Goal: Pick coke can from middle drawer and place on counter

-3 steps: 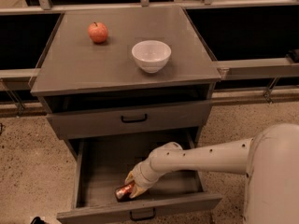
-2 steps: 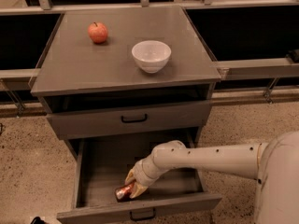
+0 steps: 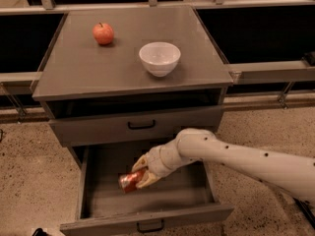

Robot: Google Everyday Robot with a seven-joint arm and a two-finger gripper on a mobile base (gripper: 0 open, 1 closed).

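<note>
The middle drawer [image 3: 147, 200] is pulled open below the grey cabinet. My gripper [image 3: 140, 173] reaches into it from the right on a white arm and is shut on the coke can [image 3: 129, 181], a red can lying on its side. The can is held a little above the drawer floor, near the middle of the drawer. The counter [image 3: 74, 68] is the flat grey top of the cabinet above.
A red-orange apple [image 3: 103, 33] sits at the counter's back left. A white bowl [image 3: 159, 58] stands right of the counter's middle. The upper handled drawer [image 3: 141, 125] is shut. Dark recesses flank the cabinet on both sides.
The gripper has lifted the coke can off the front of the drawer floor and moved it up and back. The arm has risen, still reaching in from the right.
</note>
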